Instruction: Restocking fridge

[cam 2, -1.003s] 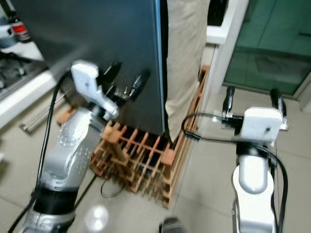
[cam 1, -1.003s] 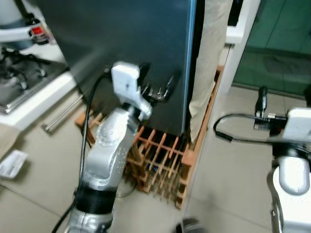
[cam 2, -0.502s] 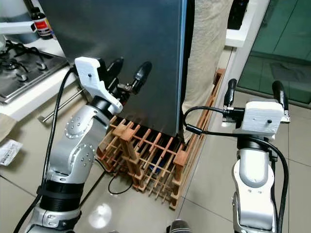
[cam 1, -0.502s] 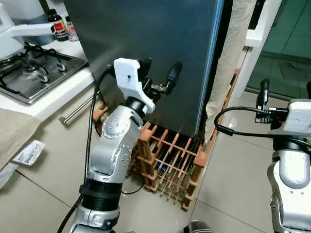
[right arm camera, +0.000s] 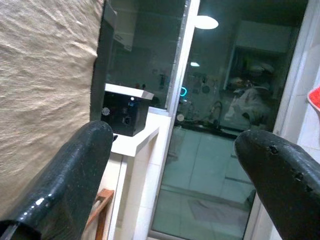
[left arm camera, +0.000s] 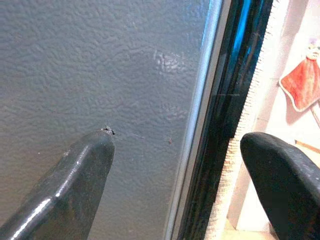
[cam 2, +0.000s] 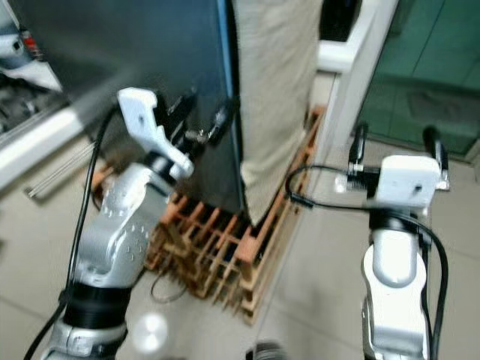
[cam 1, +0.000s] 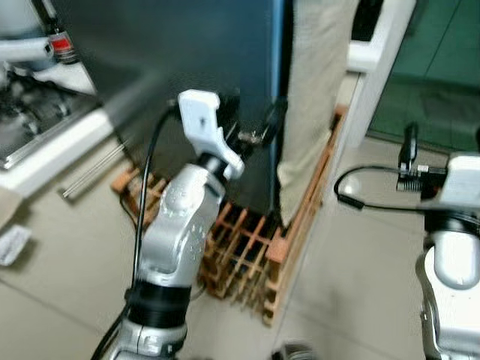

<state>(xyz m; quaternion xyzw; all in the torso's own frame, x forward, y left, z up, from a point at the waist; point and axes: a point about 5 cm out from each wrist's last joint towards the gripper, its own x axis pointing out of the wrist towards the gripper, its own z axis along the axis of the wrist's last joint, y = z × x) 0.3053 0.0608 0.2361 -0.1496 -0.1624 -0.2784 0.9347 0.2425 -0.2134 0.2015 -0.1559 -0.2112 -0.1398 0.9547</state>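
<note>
The fridge (cam 1: 187, 52) is a tall dark grey textured panel with a blue-black front edge (left arm camera: 235, 100). My left gripper (cam 1: 251, 120) is raised against that panel, open and holding nothing. In the left wrist view one finger (left arm camera: 75, 190) lies over the grey surface and the other finger (left arm camera: 285, 185) is past the edge. My right gripper (cam 2: 396, 142) is held up at the right over the floor, apart from the fridge. It is open and empty, and its fingers (right arm camera: 65, 190) point toward a glass door.
A beige cloth (cam 1: 315, 75) hangs right beside the fridge edge. A wooden lattice rack (cam 1: 247, 251) stands on the floor at the fridge's foot. A stove and white counter (cam 1: 45, 127) are on the left. A white post (cam 1: 375, 60) and a green glass door (cam 1: 442, 67) are on the right.
The head views have swung and are blurred. My left gripper now sits closer to the fridge's front edge, straddling it. The right arm holds the same pose.
</note>
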